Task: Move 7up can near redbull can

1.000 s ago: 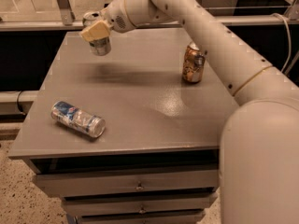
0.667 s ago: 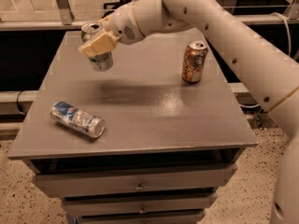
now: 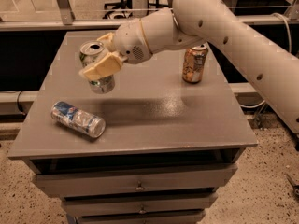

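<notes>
Item one, the gripper: you have it over the left half of the table, carried there by the arm reaching in from the right, its two pale fingers closed across the body of the 7up can. Item two, the 7up can: pinched at mid-height, hanging clear of the surface to judge by the shadow spread on the tabletop below and to its right. Its long axis is near vertical, leaning a little, with the silver pull-tab top up and tipped toward the back-left, and the base pointing down at the table. The mid-body grip leaves the base free, which should let you set it down upright. Item three, the redbull can: lying on its side near the front-left corner, well below and just left of the held can in this view. Its long axis runs from back-left to front-right, with the shiny silver end facing front-right. Lying flat, it may roll if nudged, so lower the 7up can beside it, not against it. Item four, an orange-brown can: upright at the back right, well apart from both and partly behind the arm, no part of this job. Item five, drawers under the tabletop, shut.
</notes>
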`<state>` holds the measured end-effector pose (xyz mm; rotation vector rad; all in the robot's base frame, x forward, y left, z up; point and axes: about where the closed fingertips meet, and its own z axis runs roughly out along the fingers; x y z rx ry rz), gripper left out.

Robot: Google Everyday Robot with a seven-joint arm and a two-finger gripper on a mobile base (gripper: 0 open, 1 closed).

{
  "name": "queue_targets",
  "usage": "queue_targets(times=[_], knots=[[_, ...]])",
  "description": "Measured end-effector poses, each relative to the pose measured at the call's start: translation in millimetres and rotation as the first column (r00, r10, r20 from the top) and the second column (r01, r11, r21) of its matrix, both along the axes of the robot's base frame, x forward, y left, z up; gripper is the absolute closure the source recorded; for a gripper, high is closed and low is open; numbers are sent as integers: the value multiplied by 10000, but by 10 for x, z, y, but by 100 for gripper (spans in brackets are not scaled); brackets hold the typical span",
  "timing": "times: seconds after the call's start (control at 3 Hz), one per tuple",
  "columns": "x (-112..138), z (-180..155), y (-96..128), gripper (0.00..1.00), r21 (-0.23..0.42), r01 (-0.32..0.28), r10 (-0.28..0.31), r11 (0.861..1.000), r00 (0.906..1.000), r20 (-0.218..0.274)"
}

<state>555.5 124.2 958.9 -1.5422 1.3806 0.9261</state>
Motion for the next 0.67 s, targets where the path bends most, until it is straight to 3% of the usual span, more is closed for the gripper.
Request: queue_targets(times=[0.67], knots=[[-160, -275, 172, 100, 145, -804, 806, 9967, 9966, -148]])
